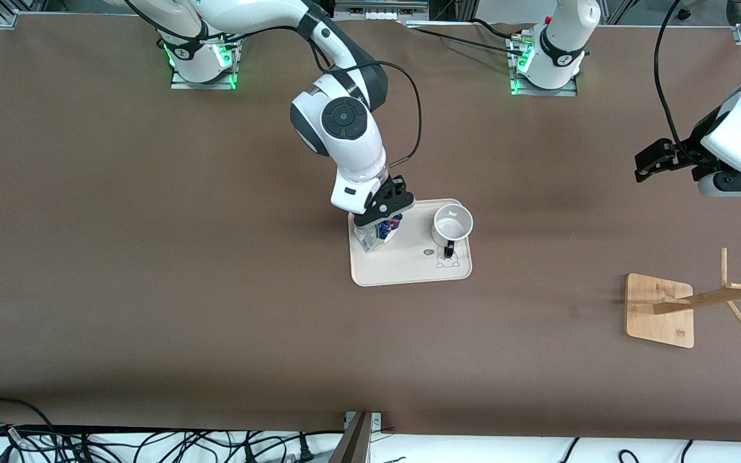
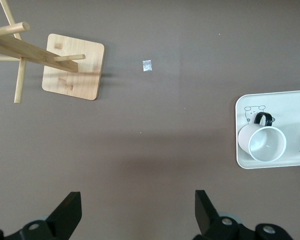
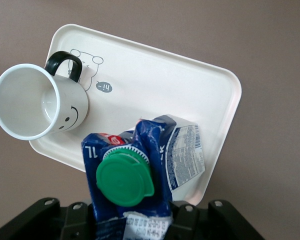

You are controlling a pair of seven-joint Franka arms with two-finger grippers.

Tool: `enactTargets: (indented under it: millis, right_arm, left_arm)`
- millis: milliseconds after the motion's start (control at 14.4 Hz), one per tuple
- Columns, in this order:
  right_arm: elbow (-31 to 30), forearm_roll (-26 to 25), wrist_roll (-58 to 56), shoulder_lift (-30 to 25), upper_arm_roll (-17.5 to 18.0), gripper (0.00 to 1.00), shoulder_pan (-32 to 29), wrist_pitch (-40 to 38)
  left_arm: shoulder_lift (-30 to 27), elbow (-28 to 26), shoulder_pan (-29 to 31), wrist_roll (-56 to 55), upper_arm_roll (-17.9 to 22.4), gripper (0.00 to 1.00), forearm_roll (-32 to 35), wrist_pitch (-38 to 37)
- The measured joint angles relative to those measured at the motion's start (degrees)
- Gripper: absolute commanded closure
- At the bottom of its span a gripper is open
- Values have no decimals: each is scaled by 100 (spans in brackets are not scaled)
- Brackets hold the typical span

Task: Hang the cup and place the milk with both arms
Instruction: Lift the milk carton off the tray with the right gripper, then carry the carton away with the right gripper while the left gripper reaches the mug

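Observation:
The white cup [image 1: 453, 223] stands upright on the cream tray [image 1: 409, 270], at its end toward the left arm; its black handle and smiley face show in the right wrist view [image 3: 37, 102]. My right gripper [image 1: 383, 215] is shut on the milk carton [image 1: 380, 235], whose blue top and green cap fill the right wrist view [image 3: 132, 175]; the carton is over the tray's other end, tilted. My left gripper [image 1: 650, 161] is open and empty, up in the air over bare table near the left arm's end; its fingers [image 2: 67, 212] frame bare table.
A wooden cup rack [image 1: 698, 302] with a square base and pegs stands toward the left arm's end, nearer the front camera than the tray. It also shows in the left wrist view [image 2: 60, 62]. Cables lie along the table's near edge.

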Motion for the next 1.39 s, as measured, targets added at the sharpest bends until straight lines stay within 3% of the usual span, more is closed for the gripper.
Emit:
enactTargets:
  millis: [418, 766, 1044, 1392]
  right_arm:
    - [111, 0, 2, -59, -28, 86, -5, -23]
    - [264, 0, 164, -626, -162, 85, -308, -996]
    - [348, 0, 394, -1407, -783, 85, -444, -1988]
    - [338, 33, 523, -1856, -2023, 85, -556, -3152]
  left_arm:
    - [0, 0, 0, 0, 0, 0, 0, 0]
    - [0, 0, 0, 0, 0, 0, 0, 0]
    - [0, 0, -2, 0, -4, 0, 0, 0]
    - [0, 0, -20, 0, -141, 0, 0, -105]
